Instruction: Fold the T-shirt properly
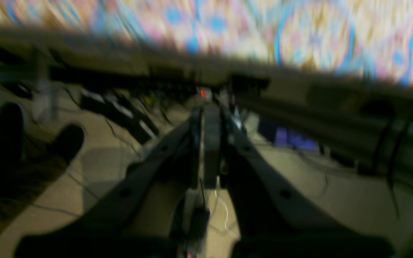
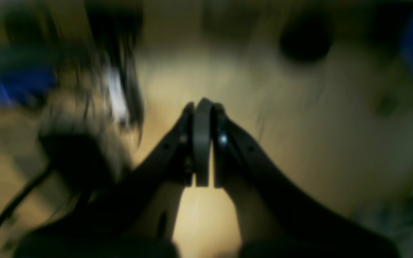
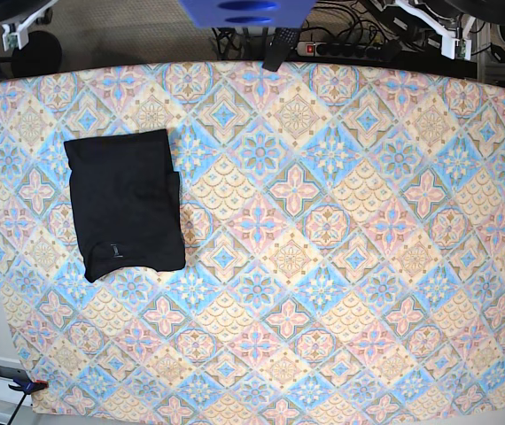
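Left hand (image 1: 212, 143) is seen clenched, grasping nothing | right hand (image 2: 203, 143) likewise | T-shirt (image 3: 125, 202) is laid folded on worktop (image 3: 341, 266), well apart from both hands.

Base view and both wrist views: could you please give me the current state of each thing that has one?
T-shirt: folded into a compact rectangle, lying flat on the patterned tablecloth, untouched by either arm.
Left gripper: jaws shut, holding nothing, off the table.
Right gripper: jaws shut, holding nothing; view blurred.
Power strip: red switch lit.
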You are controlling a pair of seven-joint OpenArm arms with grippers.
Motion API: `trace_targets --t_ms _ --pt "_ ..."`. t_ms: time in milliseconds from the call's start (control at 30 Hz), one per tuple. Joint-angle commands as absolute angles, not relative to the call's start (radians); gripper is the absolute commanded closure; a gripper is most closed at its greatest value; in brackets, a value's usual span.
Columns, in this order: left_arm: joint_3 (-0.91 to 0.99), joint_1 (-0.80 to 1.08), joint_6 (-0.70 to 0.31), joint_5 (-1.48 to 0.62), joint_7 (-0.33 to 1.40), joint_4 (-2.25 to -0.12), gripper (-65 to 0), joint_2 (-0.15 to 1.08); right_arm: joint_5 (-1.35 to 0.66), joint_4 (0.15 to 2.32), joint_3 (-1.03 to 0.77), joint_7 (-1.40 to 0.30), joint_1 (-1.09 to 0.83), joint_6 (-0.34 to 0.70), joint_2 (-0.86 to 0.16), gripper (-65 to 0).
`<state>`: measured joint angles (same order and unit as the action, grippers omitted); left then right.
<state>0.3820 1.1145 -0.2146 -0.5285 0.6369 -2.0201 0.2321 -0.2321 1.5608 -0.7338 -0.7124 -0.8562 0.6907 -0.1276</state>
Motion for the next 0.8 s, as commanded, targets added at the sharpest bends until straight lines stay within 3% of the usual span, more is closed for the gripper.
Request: trace_targets --t_ms 0,167,367,633,767 --pt "0.387 1.132 -0.214 -0.529 0.618 -1.997 -0.3 0.239 -0.236 1.508 -0.74 -0.685 -0.862 0.698 -0.142 0.0" --pt "0.312 1.073 -0.214 -0.526 0.555 -1.742 -0.3 0.243 -0.182 1.156 -0.725 -0.549 -0.857 0.698 -0.142 0.0" --pt "0.163 0.915 -0.213 -0.424 0.331 -1.348 -0.3 0.274 -0.18 0.863 -0.512 -0.371 -0.762 0.698 -0.199 0.0" --pt "-0.033 0.654 -0.211 -0.38 0.225 -0.897 -0.3 0.257 -0.179 0.581 -0.473 -0.257 -0.602 0.698 -0.199 0.0" --pt "-0.159 0.549 -0.206 -0.374 0.035 -0.676 -0.4 0.242 -0.108 0.461 -0.475 -0.16 -0.532 0.698 -0.199 0.0"
